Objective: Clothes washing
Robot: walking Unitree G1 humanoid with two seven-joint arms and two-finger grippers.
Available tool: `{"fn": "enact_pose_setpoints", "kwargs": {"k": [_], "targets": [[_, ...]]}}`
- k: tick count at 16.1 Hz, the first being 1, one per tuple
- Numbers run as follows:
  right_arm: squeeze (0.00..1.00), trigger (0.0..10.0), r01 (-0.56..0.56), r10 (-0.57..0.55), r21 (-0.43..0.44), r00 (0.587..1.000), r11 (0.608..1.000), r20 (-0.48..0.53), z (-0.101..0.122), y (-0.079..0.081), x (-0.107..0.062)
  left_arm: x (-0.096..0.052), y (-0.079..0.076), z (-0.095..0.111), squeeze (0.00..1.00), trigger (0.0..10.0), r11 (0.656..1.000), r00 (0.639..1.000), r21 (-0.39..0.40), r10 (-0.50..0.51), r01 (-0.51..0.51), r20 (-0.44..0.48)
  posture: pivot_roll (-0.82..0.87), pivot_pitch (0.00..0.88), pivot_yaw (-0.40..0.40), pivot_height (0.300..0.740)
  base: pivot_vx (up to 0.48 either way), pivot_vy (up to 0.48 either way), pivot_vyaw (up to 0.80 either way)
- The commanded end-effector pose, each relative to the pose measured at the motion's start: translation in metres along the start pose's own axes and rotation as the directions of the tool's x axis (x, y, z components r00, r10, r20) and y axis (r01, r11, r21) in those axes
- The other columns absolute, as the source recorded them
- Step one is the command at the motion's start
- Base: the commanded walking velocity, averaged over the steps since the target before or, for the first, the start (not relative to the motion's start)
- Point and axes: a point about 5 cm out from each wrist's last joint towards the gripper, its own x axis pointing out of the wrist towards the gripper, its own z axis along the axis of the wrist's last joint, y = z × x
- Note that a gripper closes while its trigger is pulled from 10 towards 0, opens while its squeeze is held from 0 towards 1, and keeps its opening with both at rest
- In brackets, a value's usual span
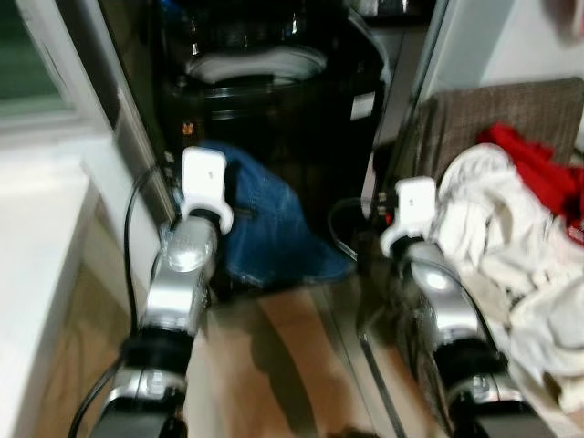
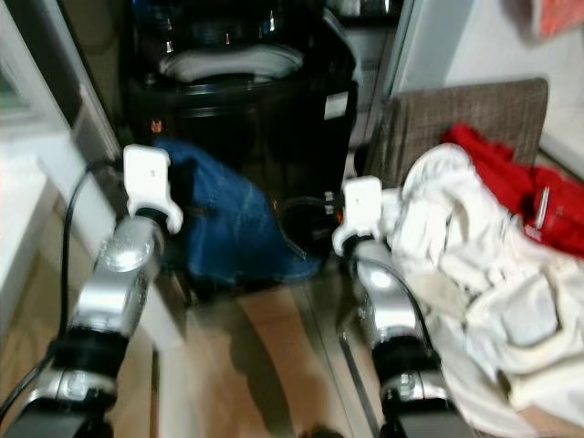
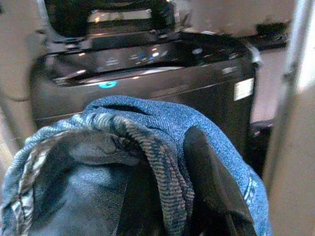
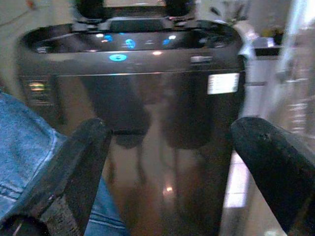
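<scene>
A black top-loading washing machine (image 1: 274, 109) stands straight ahead with its lid up and the pale rim of the drum showing. My left gripper (image 3: 165, 196) is shut on a pair of blue jeans (image 1: 274, 233), which hang in front of the machine's front panel. The denim bunches over the left gripper, with both black fingers (image 3: 216, 191) showing. My right gripper (image 4: 170, 152) is open and holds nothing. It points at the machine's glossy front (image 4: 157, 113), with the jeans' edge (image 4: 24, 142) beside one finger (image 4: 78, 167).
On my right, a heap of white clothes (image 1: 511, 255) and a red garment (image 1: 538, 169) lie on a brown woven seat (image 1: 511, 105). A white ledge (image 1: 36, 246) runs along my left. Wooden floor (image 1: 292, 356) lies between my arms.
</scene>
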Motion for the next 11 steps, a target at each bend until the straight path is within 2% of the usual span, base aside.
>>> {"fn": "enact_pose_setpoints", "kwargs": {"k": [1,8,11], "targets": [[0.00,10.0,0.012,-0.012,-0.005,1.000,1.000,-0.011,-0.0026,-0.0036,-0.0031,0.0039,-0.0052,0.0098,0.00,0.0,1.000,0.999,0.016,-0.021,0.021,0.035,-0.13,0.000,0.022,0.740,0.480,0.000,0.00],[0.00,10.0,0.009,-0.009,-0.006,1.000,1.000,-0.009,-0.0020,-0.0038,-0.0027,0.0047,0.0004,0.0120,0.00,0.0,1.000,0.999,0.017,-0.001,0.000,0.039,-0.13,0.000,0.026,0.740,0.480,0.000,0.00],[0.00,10.0,-0.021,0.021,-0.011,1.000,1.000,0.015,0.0068,-0.0005,0.0006,0.0072,0.0029,0.0175,0.00,0.0,1.000,0.998,0.030,0.002,-0.004,0.056,-0.13,0.000,0.026,0.740,0.480,0.000,0.00]]}}
